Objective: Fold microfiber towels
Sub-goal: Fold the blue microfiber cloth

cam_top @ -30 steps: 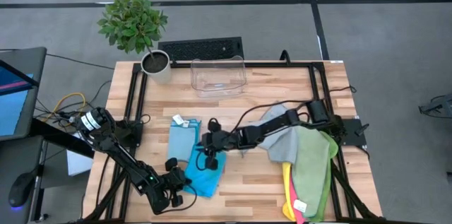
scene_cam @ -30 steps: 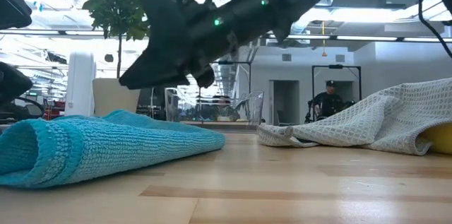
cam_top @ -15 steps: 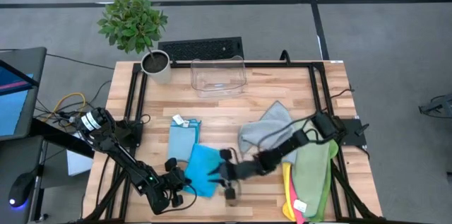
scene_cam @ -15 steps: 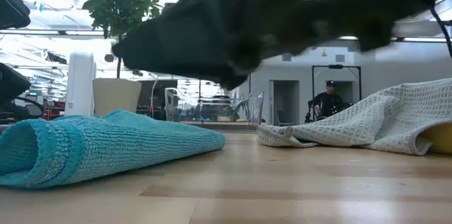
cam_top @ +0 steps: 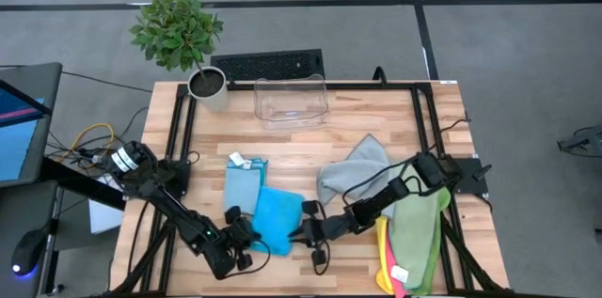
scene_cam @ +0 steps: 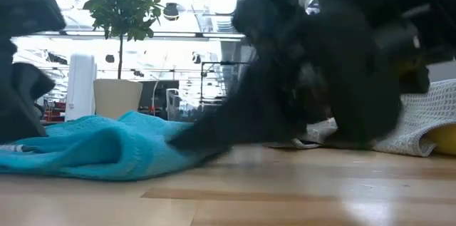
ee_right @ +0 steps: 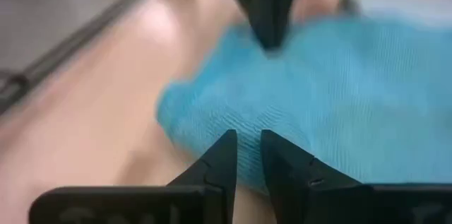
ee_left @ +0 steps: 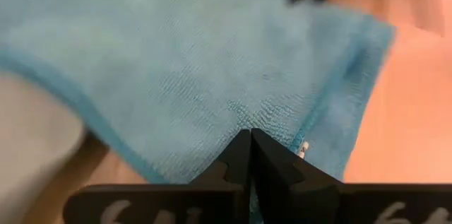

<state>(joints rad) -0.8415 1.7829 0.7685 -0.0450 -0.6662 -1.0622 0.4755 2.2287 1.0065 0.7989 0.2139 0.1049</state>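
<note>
A teal towel (cam_top: 277, 215) lies bunched on the wooden table (cam_top: 310, 143), near its front edge. My left gripper (cam_top: 246, 239) is shut on it at its near left side. My right gripper (cam_top: 308, 232) is down at the towel's near right edge (ee_right: 212, 128), its fingers a narrow gap apart with teal cloth showing between them; I cannot tell whether they touch it. A folded light blue towel (cam_top: 243, 183) lies flat just beyond the teal one. My left gripper pinches the teal towel at its edge (ee_left: 248, 124) between its two shut fingers, coming in slanting down from the table's near left. The cloth spreads away from the fingers across the table, with slight creases running out from the pinch.
A grey towel (cam_top: 353, 171) lies crumpled right of centre. Green (cam_top: 419, 227), yellow and pink towels (cam_top: 384, 251) are piled at the near right. A clear plastic bin (cam_top: 290, 101) and a potted plant (cam_top: 193, 54) stand at the far edge.
My right gripper has swung from above the teal towel's far side toward the near edge and down to the table, ending at the towel's near right edge. The towel's thick rolled fold at the left has changed shape.
</note>
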